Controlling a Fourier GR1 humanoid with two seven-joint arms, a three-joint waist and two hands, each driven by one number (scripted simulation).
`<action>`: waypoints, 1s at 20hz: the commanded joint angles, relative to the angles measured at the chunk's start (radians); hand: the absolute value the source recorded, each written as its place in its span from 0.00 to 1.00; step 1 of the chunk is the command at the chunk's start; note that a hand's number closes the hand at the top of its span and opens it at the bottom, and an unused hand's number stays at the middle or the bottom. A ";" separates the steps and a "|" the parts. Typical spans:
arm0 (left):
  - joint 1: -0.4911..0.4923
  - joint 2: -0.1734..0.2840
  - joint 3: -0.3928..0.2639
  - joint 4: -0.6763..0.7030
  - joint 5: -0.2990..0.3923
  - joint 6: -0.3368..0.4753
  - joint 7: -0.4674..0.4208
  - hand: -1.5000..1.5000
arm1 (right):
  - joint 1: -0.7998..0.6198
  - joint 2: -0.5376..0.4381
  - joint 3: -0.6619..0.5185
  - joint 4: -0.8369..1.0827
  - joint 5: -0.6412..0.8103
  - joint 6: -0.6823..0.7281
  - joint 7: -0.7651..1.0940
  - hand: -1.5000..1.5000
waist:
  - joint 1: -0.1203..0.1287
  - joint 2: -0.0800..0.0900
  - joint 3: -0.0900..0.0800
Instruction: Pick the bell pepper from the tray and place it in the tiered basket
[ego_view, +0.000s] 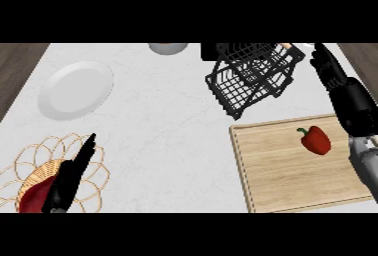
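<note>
White counter filled my view. I saw my right hand raised with straight, relaxed fingers, holding nothing — just beside the black basket. Below it the pepper lay on the tray. My left hand rested open over a wicker trivet.

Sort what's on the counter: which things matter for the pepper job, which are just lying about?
Job: bell pepper, wooden tray, tiered basket, right hand.
Lying about: white plate, wicker trivet, bowl, left hand.
</note>
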 joint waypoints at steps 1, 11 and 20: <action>-0.039 -0.014 0.014 -0.070 -0.021 0.027 -0.019 0.50 | -0.030 0.009 -0.066 0.056 -0.125 0.141 -0.072 1.00 | 0.035 0.046 -0.008; -0.178 -0.124 0.026 -0.191 -0.006 0.085 -0.091 0.50 | 0.008 0.101 -0.070 0.211 -0.658 0.697 0.047 0.00 | 0.071 0.086 0.005; -0.183 -0.166 -0.005 -0.202 -0.045 0.133 -0.087 0.50 | -0.044 -0.230 -0.190 0.378 -0.875 1.354 0.069 0.00 | 0.062 0.070 0.000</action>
